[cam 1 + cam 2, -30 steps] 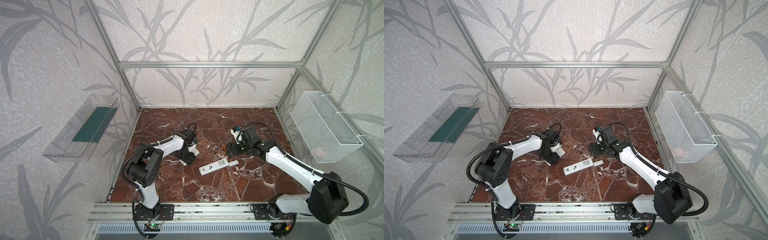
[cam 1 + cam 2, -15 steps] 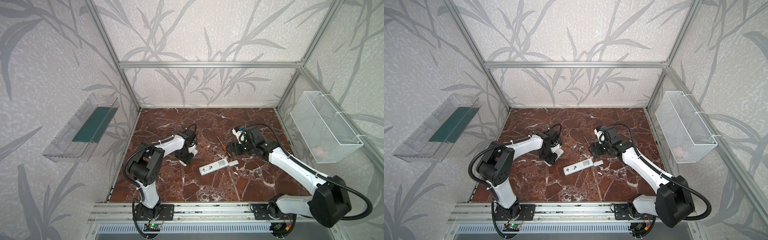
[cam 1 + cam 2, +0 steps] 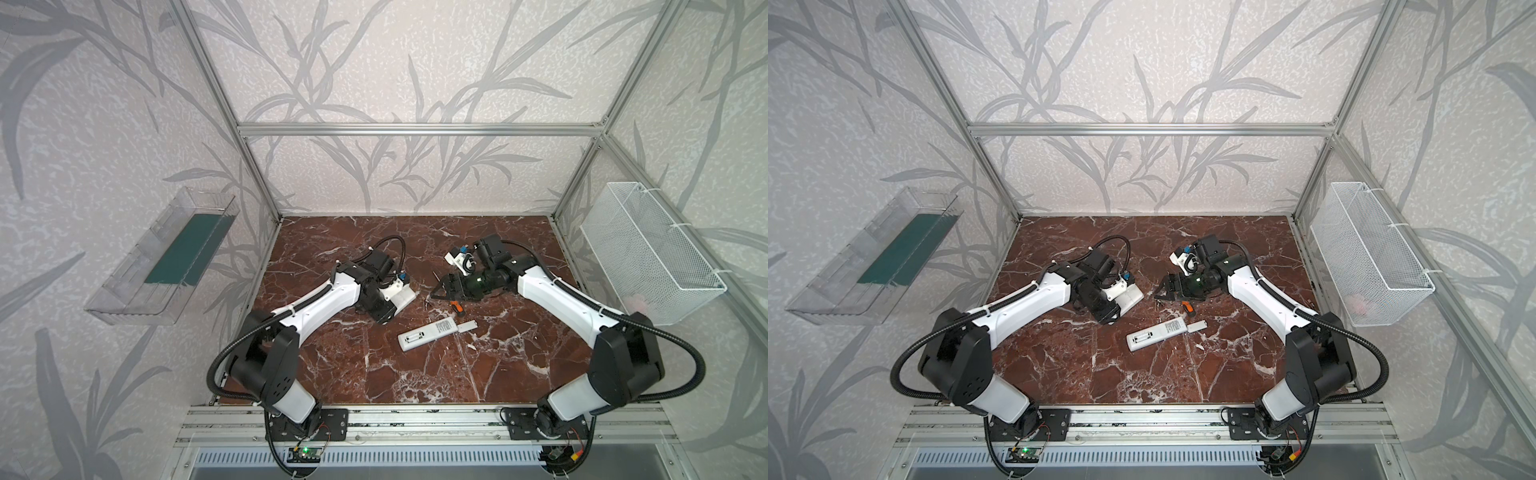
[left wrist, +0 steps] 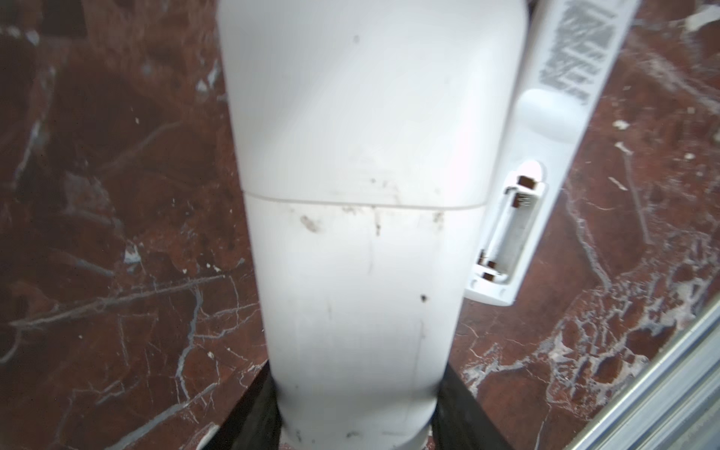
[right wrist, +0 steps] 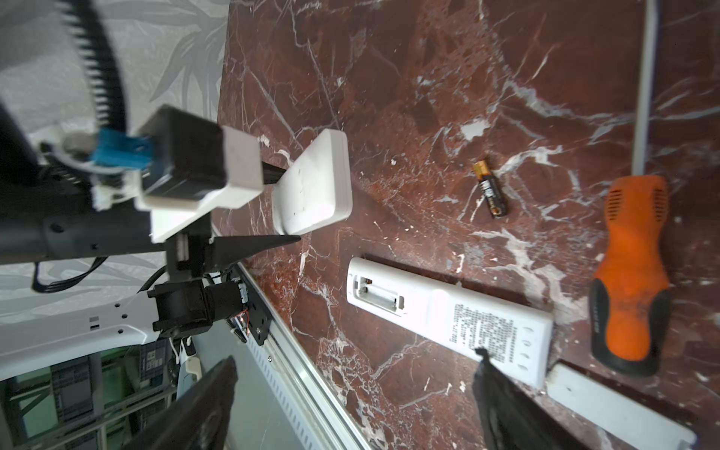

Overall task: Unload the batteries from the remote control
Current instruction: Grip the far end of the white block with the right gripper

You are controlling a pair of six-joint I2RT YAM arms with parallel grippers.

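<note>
Right gripper [image 5: 354, 354] has spread its jaws wide and empty, and the orange-handled screwdriver [image 5: 631, 272] now lies beside the slim remote [image 5: 448, 315], whose bay shows bare. Left gripper [image 4: 356, 382] clamps the wide white remote [image 4: 362, 156], cover seemingly still on, probably steadying it for opening. One battery [image 5: 490, 189] lies loose on the marble table [image 5: 428, 78], apart from both remotes.

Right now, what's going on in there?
The left gripper is clamped on a wide remote, which looks unopened. The right gripper is open and empty above the table. A slim remote lies there with its bay open and empty, its cover beside it. One battery and a screwdriver lie loose nearby.
</note>
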